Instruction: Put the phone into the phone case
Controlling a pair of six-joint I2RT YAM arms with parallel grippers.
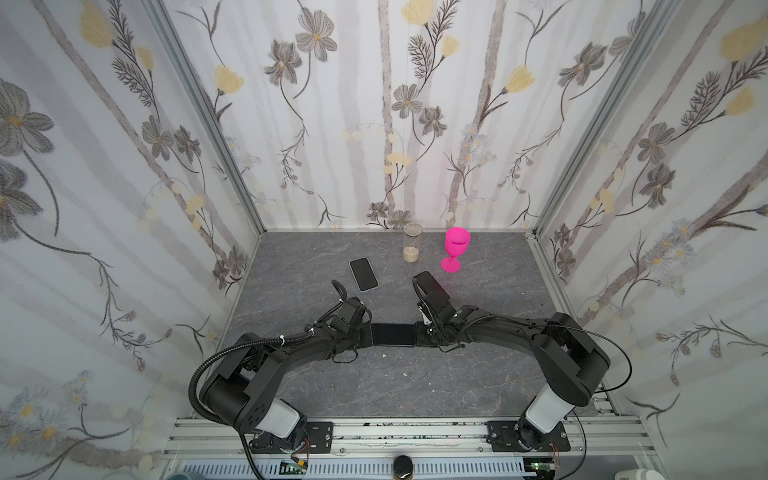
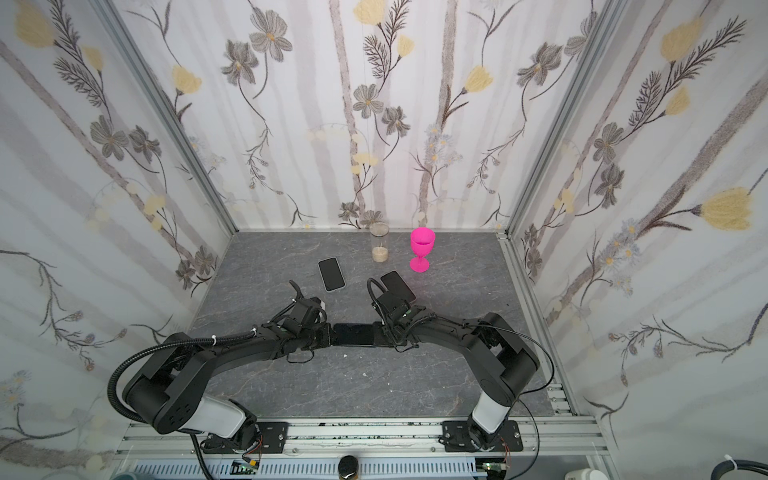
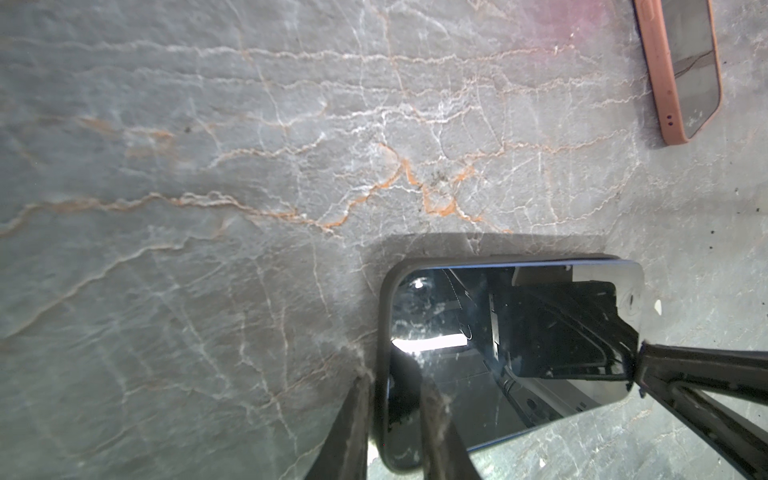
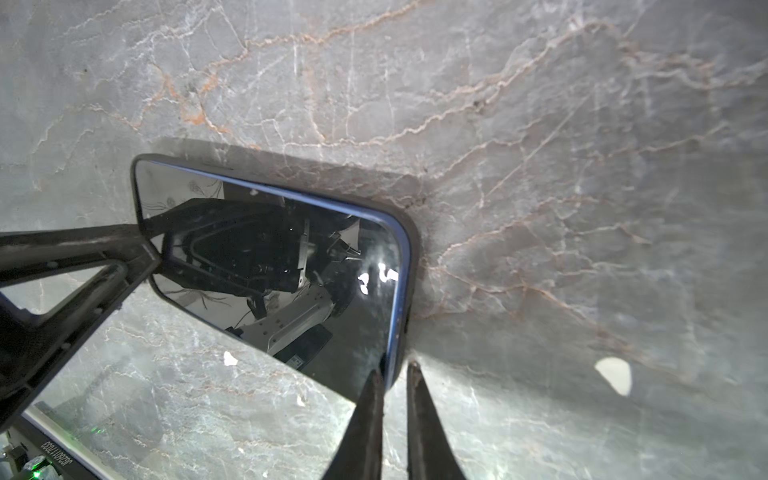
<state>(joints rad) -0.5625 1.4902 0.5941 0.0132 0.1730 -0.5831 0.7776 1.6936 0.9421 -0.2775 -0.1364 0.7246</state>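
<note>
A phone [image 1: 393, 334] with a glossy black screen and blue rim hangs level just above the table, spanned between both grippers. A dark phone case [image 3: 384, 332] wraps its ends and edge, and the blue rim shows inside the case's lip [image 4: 409, 249]. My left gripper [image 3: 395, 380] is shut on one short end, one finger outside the case wall and one on the screen [image 3: 519, 332]. At the opposite end, my right gripper [image 4: 394, 368] is pinched narrowly on a corner, the blue edge between its fingers. In both top views the arms meet at the middle [image 2: 352, 334].
On the grey marble table [image 1: 415, 382], behind the arms, lie a phone in a salmon case [image 1: 363, 274] [image 3: 681, 70] and a dark phone [image 1: 428, 284]. A clear glass with beige contents [image 1: 412, 247] and a pink goblet [image 1: 456, 249] stand near the back wall.
</note>
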